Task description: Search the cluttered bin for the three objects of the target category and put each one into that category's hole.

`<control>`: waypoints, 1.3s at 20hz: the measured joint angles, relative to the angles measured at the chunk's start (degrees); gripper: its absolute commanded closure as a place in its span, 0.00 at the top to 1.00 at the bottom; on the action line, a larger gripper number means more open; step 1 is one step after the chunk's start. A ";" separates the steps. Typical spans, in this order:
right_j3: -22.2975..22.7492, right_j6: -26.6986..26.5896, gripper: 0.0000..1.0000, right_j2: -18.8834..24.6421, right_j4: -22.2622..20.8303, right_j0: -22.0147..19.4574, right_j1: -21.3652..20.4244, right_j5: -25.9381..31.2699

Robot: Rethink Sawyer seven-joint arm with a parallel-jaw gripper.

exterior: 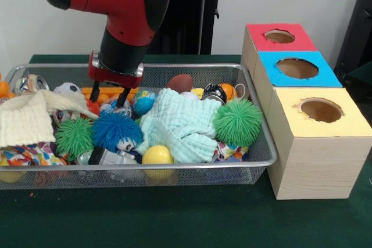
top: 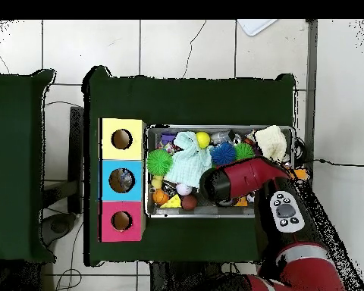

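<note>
Yellow ball (exterior: pixel 157 154) is sitting nearest, against the bin's (exterior: pixel 256 161) front rim, while the gripper (exterior: pixel 108 95), fingers apart and empty, is dipping beside the globe ball (exterior: pixel 143 101); best centre squarely before closing.

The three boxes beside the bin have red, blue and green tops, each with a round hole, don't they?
Not quite. The front view shows the boxes' tops as red, blue and yellow, not green. Each does have a round hole, and they do stand beside the bin.
</note>
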 measured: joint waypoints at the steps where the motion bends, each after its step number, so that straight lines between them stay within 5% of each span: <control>1: -0.32 0.00 1.00 0.26 0.00 0.00 0.21 0.00; 16: -1.49 0.00 1.00 1.41 0.16 0.00 0.57 0.01; 26: -1.49 0.00 1.00 2.15 4.08 0.19 -0.57 2.81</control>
